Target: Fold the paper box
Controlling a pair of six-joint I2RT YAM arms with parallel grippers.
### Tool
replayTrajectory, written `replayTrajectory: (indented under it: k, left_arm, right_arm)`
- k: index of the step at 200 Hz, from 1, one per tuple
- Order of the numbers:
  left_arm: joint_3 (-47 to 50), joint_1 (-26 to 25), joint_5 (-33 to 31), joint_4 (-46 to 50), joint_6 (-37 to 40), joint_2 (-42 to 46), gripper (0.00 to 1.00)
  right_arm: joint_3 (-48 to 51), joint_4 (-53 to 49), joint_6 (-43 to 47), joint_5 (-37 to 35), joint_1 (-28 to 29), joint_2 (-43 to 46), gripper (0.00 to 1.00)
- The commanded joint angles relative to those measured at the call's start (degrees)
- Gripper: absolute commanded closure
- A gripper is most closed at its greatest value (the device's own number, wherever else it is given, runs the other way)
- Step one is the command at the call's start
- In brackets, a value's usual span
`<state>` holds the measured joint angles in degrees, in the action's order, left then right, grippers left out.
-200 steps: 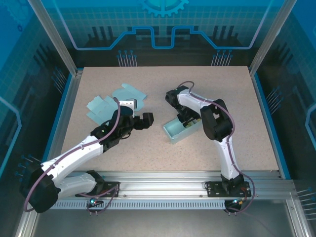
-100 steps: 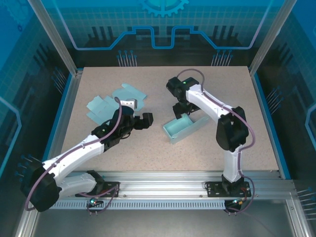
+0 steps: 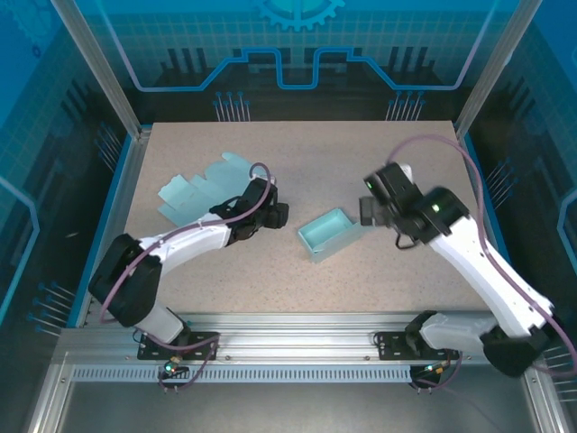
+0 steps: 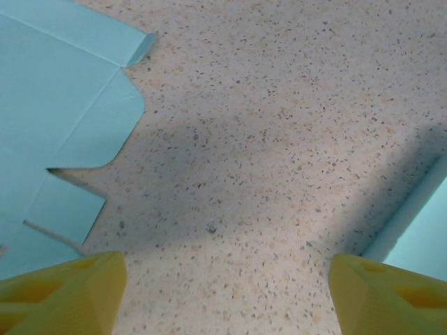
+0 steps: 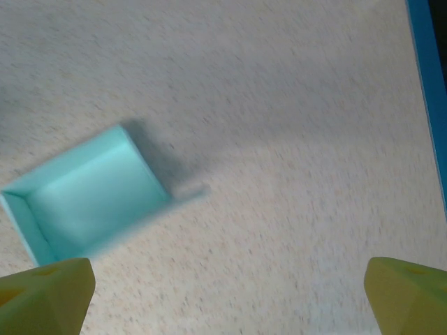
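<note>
A speckled beige table [image 3: 270, 280] fills the centre of the top view, edged on the right by a blue border [image 3: 491, 225]. An aluminium rail [image 3: 297, 347] crosses the lower frame. Slanted metal posts [image 3: 95, 63] flank a blue patterned back wall [image 3: 297, 54] along the top.

Two white-shelled arms [image 3: 185, 242], black joints [image 3: 126, 275], looping mauve cables [image 3: 431, 138] along them, blocky yellow fingertips [image 4: 63, 293]

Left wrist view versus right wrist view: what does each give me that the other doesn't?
Left wrist: the flat, unfolded paper blank at its left side. Right wrist: the open inside of the folded box and the blue table border. Shared: the speckled table, open jaws holding nothing, and the box, just an edge in the left wrist view.
</note>
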<state>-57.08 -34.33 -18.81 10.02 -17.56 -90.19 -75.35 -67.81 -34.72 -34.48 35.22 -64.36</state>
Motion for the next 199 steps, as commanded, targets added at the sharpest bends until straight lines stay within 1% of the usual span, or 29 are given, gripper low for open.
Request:
replayTrajectory:
  k: [1, 20, 23, 27, 47, 60, 75, 94, 116, 124, 128, 147, 161, 177, 199]
  left_arm:
    - [-3.8, 0.3, -0.5, -0.2, 2.5, -4.1, 0.26]
    - [-6.5, 0.3, -0.2, 1.1, 3.1, -7.8, 0.3]
    - [-7.0, 0.2, -0.1, 1.2, 3.2, -8.4, 0.32]
    - [-7.5, 0.2, 0.2, 1.7, 3.2, -9.1, 0.33]
    - [-9.2, -0.2, 0.2, 2.3, 3.3, -11.9, 0.35]
    - [-9.5, -0.5, 0.0, 2.3, 3.0, -12.9, 0.36]
    - [-9.2, -0.6, 0.6, 1.9, 2.0, -13.6, 0.4]
    - [-8.5, -0.6, 3.1, 1.2, 0.4, -14.6, 0.42]
    - [-6.8, -0.7, 6.3, -0.6, -1.4, -14.9, 0.46]
    - [-6.3, -0.7, 7.4, -1.2, -1.9, -15.0, 0.46]
    - [-6.1, -0.8, 7.9, -1.4, -2.0, -15.0, 0.47]
    - [-5.1, -1.4, 8.7, -1.7, -2.6, -15.0, 0.5]
    - [-4.4, -2.5, 9.2, -1.8, -2.9, -14.8, 0.51]
    - [-3.8, -4.0, 9.1, -1.9, -3.4, -14.6, 0.52]
    - [-2.7, -6.1, 9.1, -2.0, -4.6, -14.3, 0.53]
  right_arm:
    - [11.8, 1.6, -10.5, -0.2, -0.2, 8.5, 0.0]
    - [22.9, 5.6, -14.7, 3.9, -0.3, 16.5, 0.0]
    - [24.3, 6.4, -15.3, 4.7, -0.4, 17.5, 0.0]
    - [27.2, 7.6, -16.0, 5.7, -0.4, 18.8, 0.0]
    - [36.7, 15.0, -18.9, 12.1, -0.5, 22.3, 0.01]
    - [41.0, 20.5, -20.4, 15.6, -0.5, 21.8, 0.07]
    - [44.4, 26.5, -21.8, 17.3, -0.6, 19.6, 0.19]
    - [46.6, 33.3, -22.7, 17.9, -0.5, 15.9, 0.27]
    - [48.3, 41.3, -22.1, 18.6, -0.7, 12.1, 0.45]
    - [48.6, 44.0, -21.7, 19.0, -1.1, 10.7, 0.53]
    - [48.8, 45.4, -21.5, 19.3, -1.4, 9.9, 0.56]
    - [48.2, 50.1, -20.0, 21.1, -3.5, 5.7, 0.58]
    - [47.8, 53.0, -18.9, 22.7, -5.2, 2.7, 0.62]
    - [47.0, 55.9, -17.2, 24.6, -7.0, -0.4, 0.63]
    - [45.1, 57.3, -14.9, 25.8, -9.6, -4.3, 0.63]
